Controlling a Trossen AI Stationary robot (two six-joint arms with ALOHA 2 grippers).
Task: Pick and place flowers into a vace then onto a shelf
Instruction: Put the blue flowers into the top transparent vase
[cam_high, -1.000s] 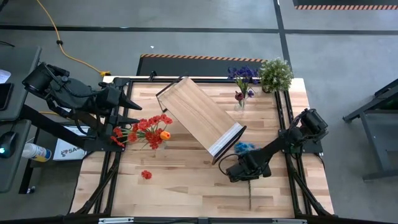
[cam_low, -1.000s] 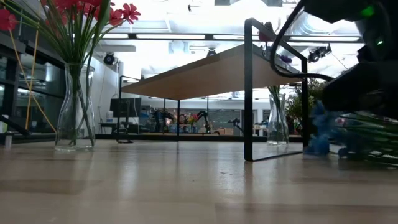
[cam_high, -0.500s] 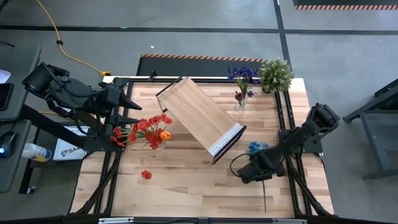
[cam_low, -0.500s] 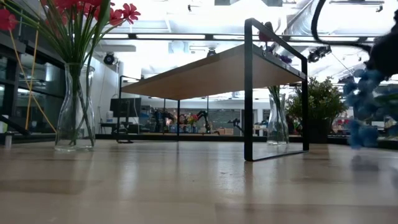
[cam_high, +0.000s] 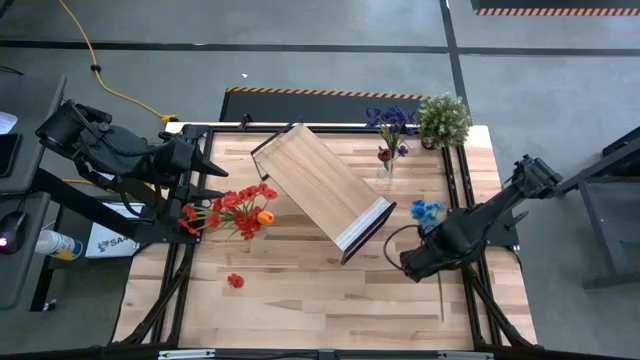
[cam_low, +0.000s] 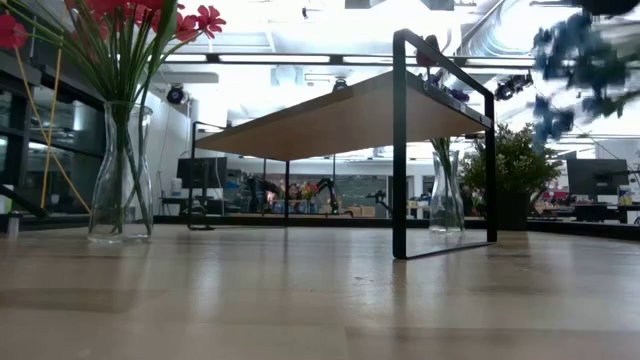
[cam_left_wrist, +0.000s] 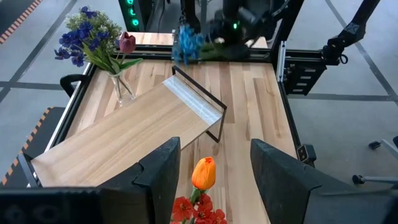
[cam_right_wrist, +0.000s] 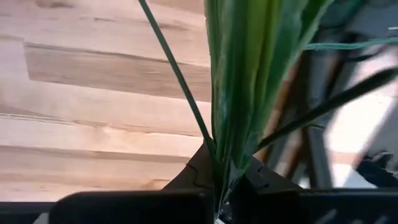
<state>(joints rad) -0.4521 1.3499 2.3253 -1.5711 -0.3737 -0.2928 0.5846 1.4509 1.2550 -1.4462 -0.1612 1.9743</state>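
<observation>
My right gripper (cam_high: 420, 262) is over the table's right side, shut on a blue flower (cam_high: 427, 211). Its blurred bloom (cam_low: 570, 60) is high in the low view. My left gripper (cam_left_wrist: 214, 180) waits open at the table's left edge, just behind a glass vase (cam_low: 120, 170) of red flowers (cam_high: 235, 205) and one orange bloom (cam_left_wrist: 204, 173). The shelf (cam_high: 320, 185) stands slantwise mid-table on its black frame. A second vase (cam_high: 388, 150) near the far edge holds blue, purple and dark red flowers. My right gripper pinches the blue flower's green stem and leaves (cam_right_wrist: 227, 155) between its two fingers, which lie across the stem. The arm comes slanting down from the table's right. The flower is lifted clear: the bloom points toward the far edge, and the thin stem end (cam_high: 441, 300) trails toward the near edge.
A bushy potted plant (cam_high: 443, 118) stands in the far right corner beside the second vase. A loose red bloom (cam_high: 235, 281) lies on the table near the left. Bare wood stretches along the near edge. Black rails (cam_high: 460, 200) run along both table sides.
My right gripper has moved up and toward the table's right edge, staying shut on the blue flower. The flower has risen from table level until clear of the table, and its bloom has swung toward the far edge.
</observation>
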